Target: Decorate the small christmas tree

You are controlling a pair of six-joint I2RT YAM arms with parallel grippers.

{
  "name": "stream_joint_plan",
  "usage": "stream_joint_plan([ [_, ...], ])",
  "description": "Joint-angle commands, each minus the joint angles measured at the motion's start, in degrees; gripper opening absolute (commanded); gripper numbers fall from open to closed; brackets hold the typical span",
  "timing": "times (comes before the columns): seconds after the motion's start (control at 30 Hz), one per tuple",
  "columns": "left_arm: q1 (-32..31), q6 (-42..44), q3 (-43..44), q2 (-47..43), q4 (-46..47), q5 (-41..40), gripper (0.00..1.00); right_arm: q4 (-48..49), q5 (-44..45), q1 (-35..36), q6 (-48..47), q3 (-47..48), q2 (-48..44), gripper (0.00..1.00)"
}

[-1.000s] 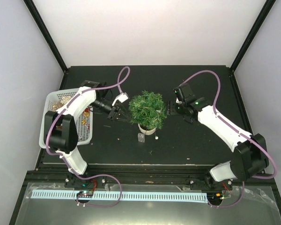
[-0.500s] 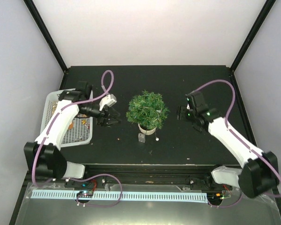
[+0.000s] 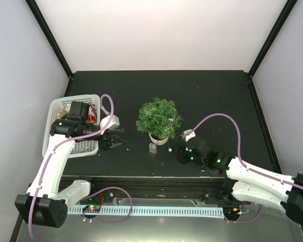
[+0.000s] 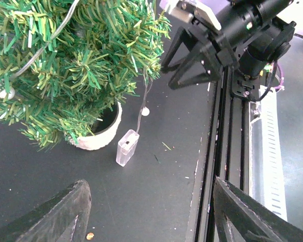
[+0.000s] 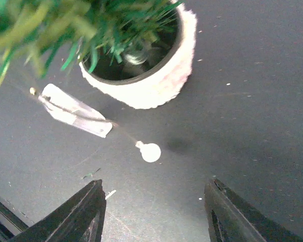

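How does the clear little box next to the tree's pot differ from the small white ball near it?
The clear box is oblong and see-through; the white ball is round and opaque. The box is larger than the ball. Both lie on the black table by the pot, joined by a thin wire.

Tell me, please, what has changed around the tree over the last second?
Both arms pulled back from the small christmas tree toward the near edge: the left gripper retreated beside the white basket, the right gripper swung low to the tree's near right. Both are open and empty. The tree, clear plastic box and basket stayed put.
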Motion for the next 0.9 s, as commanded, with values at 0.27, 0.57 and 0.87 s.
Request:
stream_joint_plan([
  [0.27, 0.4, 1.0, -2.6, -6.0, 2.5, 2.6, 0.69, 18.0, 18.0, 12.6, -4.9, -10.9, -4.7, 0.71],
  [0.57, 0.5, -2.6, -3.3, -6.5, 6.4, 3.9, 0.71, 37.9, 18.5, 12.8, -13.8, -23.9, -14.5, 0.89],
  [0.87, 0.5, -3.9, -4.5, -8.6, 7.9, 5.2, 0.72, 50.4, 22.1, 16.7, -14.4, -19.2, 9.4, 0.81],
])
